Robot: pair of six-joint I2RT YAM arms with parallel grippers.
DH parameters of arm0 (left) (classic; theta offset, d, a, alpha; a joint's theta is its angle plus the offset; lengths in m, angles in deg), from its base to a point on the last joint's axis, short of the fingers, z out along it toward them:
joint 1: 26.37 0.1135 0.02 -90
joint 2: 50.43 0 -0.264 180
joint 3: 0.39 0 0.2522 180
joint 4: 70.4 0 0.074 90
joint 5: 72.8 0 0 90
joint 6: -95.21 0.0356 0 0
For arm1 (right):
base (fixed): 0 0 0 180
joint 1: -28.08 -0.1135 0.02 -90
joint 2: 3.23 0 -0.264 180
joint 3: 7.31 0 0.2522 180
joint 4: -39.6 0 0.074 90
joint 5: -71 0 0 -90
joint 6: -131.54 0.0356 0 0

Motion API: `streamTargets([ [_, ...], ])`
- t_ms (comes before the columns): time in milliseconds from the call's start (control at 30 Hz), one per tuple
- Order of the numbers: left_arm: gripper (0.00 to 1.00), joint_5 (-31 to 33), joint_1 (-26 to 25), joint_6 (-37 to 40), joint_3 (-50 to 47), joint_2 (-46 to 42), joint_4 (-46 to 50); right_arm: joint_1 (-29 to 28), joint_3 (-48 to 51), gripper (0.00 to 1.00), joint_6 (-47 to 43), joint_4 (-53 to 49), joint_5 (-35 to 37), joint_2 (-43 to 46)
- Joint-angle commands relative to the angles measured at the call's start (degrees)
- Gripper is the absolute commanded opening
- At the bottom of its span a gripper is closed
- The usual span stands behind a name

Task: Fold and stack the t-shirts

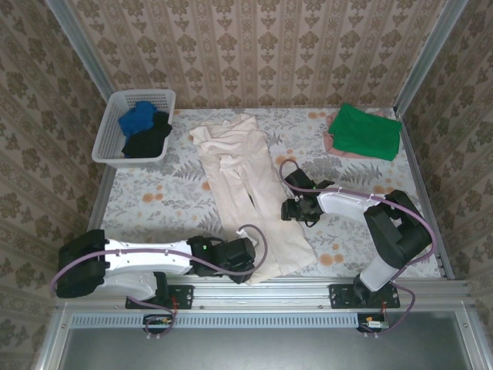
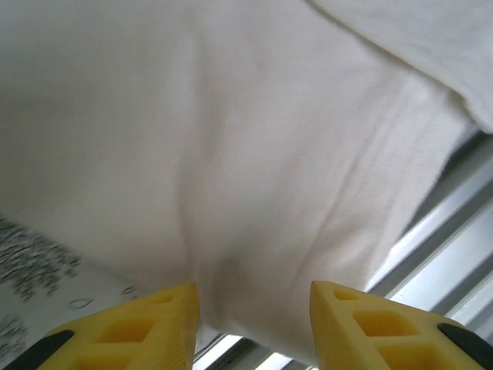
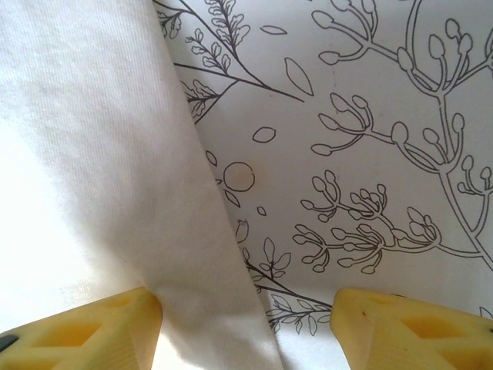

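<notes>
A long cream t-shirt [image 1: 243, 177] lies folded into a narrow strip down the middle of the table, from the back to the near edge. My left gripper [image 1: 250, 258] sits at its near end. In the left wrist view the gripper [image 2: 254, 297] is open, its yellow fingers [image 2: 154, 331] apart over the cream cloth [image 2: 231, 154]. My right gripper [image 1: 286, 208] is at the strip's right edge. It is open [image 3: 246, 301], and the edge of the cream cloth [image 3: 92, 154] lies between its fingers. A folded green t-shirt [image 1: 363, 129] rests on a pink one [image 1: 333, 145] at the back right.
A white lattice basket [image 1: 105, 131] at the back left holds a blue t-shirt [image 1: 137, 119] and a black one [image 1: 148, 140]. The metal rail of the table's near edge [image 2: 447, 254] runs just beyond the cream hem. The floral tablecloth [image 3: 370, 154] lies bare to the right of the strip.
</notes>
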Motion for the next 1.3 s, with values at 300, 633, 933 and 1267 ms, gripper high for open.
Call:
streamTargets([
  [300, 0.48, -7.0, -0.5, 11.5, 2.4, 6.6, -1.3, 1.3, 3.1, 0.65, -0.5, 2.6, 1.4, -3.1],
  [633, 0.38, -9.8, -0.6, 10.4, -0.9, 6.2, -2.9, 1.3, 1.6, 0.65, -1.1, 1.9, 1.3, -5.1],
  [933, 0.05, -7.5, -0.5, 9.8, -3.2, 1.8, -1.1, 1.4, 1.0, 0.65, -1.3, 1.4, 1.6, -6.0],
  [1267, 0.00, -3.8, -0.2, 6.5, -8.2, -10.2, 0.8, 1.4, 0.6, 0.65, -1.4, 1.4, 1.5, -7.1],
])
